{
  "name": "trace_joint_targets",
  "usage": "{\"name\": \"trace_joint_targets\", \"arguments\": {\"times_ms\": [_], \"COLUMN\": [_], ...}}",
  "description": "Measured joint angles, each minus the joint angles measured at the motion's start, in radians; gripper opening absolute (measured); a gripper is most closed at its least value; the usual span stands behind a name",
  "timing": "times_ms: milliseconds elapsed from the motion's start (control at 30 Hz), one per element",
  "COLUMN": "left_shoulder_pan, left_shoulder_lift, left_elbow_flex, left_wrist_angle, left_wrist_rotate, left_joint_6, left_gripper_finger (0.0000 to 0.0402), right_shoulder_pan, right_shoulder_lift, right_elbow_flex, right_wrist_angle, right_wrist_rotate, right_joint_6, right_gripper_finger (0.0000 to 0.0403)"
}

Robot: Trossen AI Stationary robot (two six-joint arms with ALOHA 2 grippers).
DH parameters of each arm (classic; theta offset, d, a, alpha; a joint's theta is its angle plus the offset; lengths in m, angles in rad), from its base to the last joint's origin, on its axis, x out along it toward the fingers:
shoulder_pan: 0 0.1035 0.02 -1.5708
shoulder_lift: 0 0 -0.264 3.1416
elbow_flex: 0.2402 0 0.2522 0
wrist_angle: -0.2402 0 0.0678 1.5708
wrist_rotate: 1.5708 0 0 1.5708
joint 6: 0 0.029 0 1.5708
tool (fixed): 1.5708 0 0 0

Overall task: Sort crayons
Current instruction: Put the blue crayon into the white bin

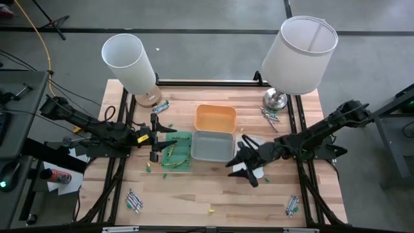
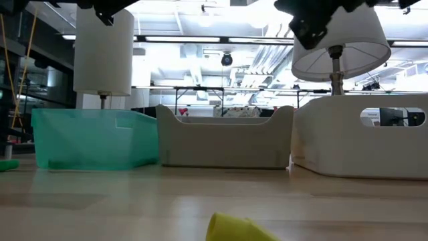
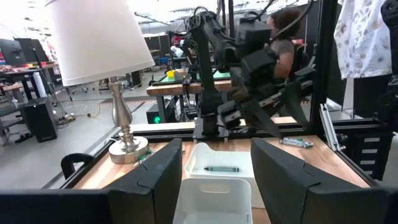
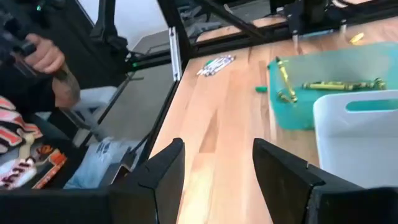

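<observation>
My left gripper [image 1: 155, 137] is open and empty above the left edge of the green tray [image 1: 177, 151], which holds several yellow-green crayons [image 4: 339, 84]. My right gripper [image 1: 244, 162] is open and empty above a white tray [image 1: 255, 172], just right of the grey tray [image 1: 212, 146]. The left wrist view shows one dark teal crayon [image 3: 221, 168] lying in that white tray. An orange tray [image 1: 215, 118] stands behind the grey one. Loose crayons lie on the table: a yellow one [image 1: 210, 210] near the front edge and green ones [image 1: 147, 169] beside the green tray.
Two white-shaded lamps stand at the far corners, one at the left [image 1: 129, 63] and one at the right [image 1: 299, 55]. Crayon bundles lie by the right lamp [image 1: 270, 115], by the left lamp [image 1: 160, 105] and near the front corners [image 1: 134, 200] [image 1: 292, 206]. A person's hand [image 4: 46, 59] shows beyond the table's front edge.
</observation>
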Motion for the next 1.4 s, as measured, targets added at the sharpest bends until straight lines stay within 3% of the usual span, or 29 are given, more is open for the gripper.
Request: {"name": "trace_joint_targets", "arguments": {"times_ms": [100,167,400,667,833,967,1400], "left_shoulder_pan": [0.000,0.000,0.000,0.000,0.000,0.000,0.000], "left_shoulder_lift": [0.000,0.000,0.000,0.000,0.000,0.000,0.000], "left_elbow_flex": [0.000,0.000,0.000,0.000,0.000,0.000,0.001], "left_wrist_angle": [0.001,0.001,0.001,0.002,0.003,0.005,0.010], "left_wrist_rotate": [0.000,0.000,0.000,0.000,0.000,0.000,-0.003], "left_joint_6": [0.000,0.000,0.000,0.000,0.043,0.082,0.095], "left_gripper_finger": [0.0177,0.0177,0.0177,0.0177,0.0177,0.0177,0.0177], "right_shoulder_pan": [0.034,0.051,0.193,0.382,0.456,0.492,0.500], "right_shoulder_lift": [0.000,0.000,0.000,0.025,0.091,0.174,0.352], "right_elbow_flex": [0.000,0.004,0.125,0.226,0.200,0.197,0.196], "right_wrist_angle": [-0.028,-0.093,-0.568,-0.906,-0.961,-0.964,-0.953], "right_wrist_rotate": [0.018,0.001,-0.077,-0.076,-0.272,-0.440,-0.614], "right_joint_6": [0.075,0.220,0.792,1.252,1.516,1.575,1.498], "right_gripper_finger": [0.0183,0.0183,0.0183,0.0183,0.0183,0.0183,0.0179]}}
